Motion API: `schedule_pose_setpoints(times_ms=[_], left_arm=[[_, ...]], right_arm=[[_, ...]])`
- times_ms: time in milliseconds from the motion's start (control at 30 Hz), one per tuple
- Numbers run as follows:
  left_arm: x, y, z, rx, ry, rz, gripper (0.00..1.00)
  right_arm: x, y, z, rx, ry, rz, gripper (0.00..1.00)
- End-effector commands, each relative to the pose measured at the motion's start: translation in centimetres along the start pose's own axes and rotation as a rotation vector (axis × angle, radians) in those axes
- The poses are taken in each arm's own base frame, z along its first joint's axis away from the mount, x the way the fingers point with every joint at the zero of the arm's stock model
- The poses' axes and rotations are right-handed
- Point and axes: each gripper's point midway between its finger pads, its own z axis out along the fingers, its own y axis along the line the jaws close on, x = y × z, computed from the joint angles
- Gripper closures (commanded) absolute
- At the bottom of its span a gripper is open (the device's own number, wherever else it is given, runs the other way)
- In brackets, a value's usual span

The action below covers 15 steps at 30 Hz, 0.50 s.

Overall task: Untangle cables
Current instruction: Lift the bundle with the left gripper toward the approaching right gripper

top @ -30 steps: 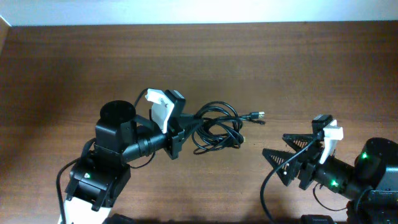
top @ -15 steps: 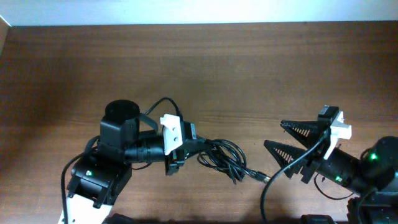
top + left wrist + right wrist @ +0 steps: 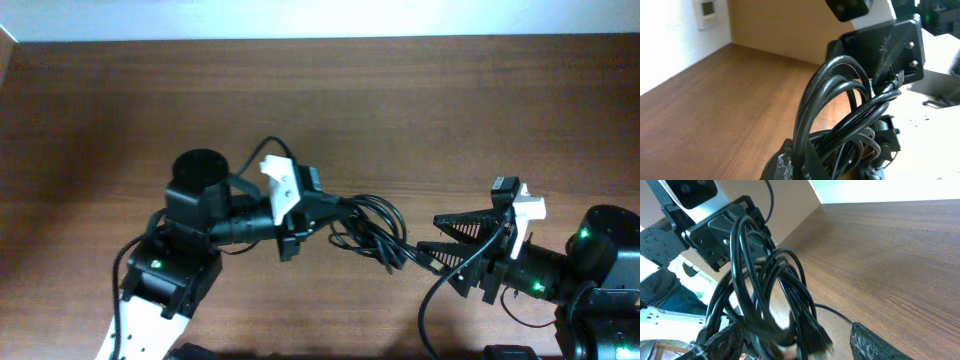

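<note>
The cables (image 3: pixel 368 226) are a bundle of thin black looped cords hanging between the two grippers, above the wooden table (image 3: pixel 420 110). My left gripper (image 3: pixel 316 213) is shut on the bundle's left end. In the left wrist view the loops (image 3: pixel 840 100) rise out of its closed jaws (image 3: pixel 807 162). My right gripper (image 3: pixel 426 234) is open, and its two fingers straddle the bundle's right end. In the right wrist view the cords and a dark plug (image 3: pixel 790 295) hang between the spread fingers (image 3: pixel 875 342). I cannot tell whether they touch the fingers.
The right gripper's housing (image 3: pixel 880 47) shows close behind the loops in the left wrist view. The left gripper's housing (image 3: pixel 722 227) shows in the right wrist view. A pale wall strip (image 3: pixel 320 18) runs along the table's far edge.
The left gripper has moved right with the cables. The right gripper has moved left, so its open fingers now flank the bundle's right end.
</note>
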Motion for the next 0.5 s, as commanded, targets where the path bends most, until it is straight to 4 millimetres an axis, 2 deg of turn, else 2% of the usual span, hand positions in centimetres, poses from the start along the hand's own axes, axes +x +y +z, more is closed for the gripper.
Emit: schedule_pose_setpoints(times_ms=[0, 33, 167, 300, 367, 467], left_arm=[[-1.4, -1.2, 1.5, 0.063, -0.031, 0.028, 1.0], [-1.5, -0.8, 2.1, 0.051, -0.032, -0.003, 1.0], [-1.0, -1.2, 3.4, 0.09, -0.02, -0.006, 1.0], [-0.5, -1.3, 3.4, 0.094, -0.003, 0.018, 1.0], [0.9, -1.6, 3.3, 0.108, 0.043, 0.061, 1.0], [1.0, -1.6, 3.3, 0.108, 0.046, 0.077, 1.0]], right_arm=[[-0.3, 0.7, -0.2, -0.025, -0.006, -0.022, 0.35], [-0.3, 0.7, -0.2, -0.025, -0.006, -0.022, 0.36], [-0.3, 0.7, -0.2, -0.025, -0.006, -0.023, 0.37], [-1.1, 0.0, -0.2, 0.02, -0.032, -0.055, 0.36], [-2.3, 0.2, -0.3, 0.02, -0.069, -0.116, 0.36], [-2.9, 0.7, -0.3, -0.003, -0.085, -0.096, 0.38]])
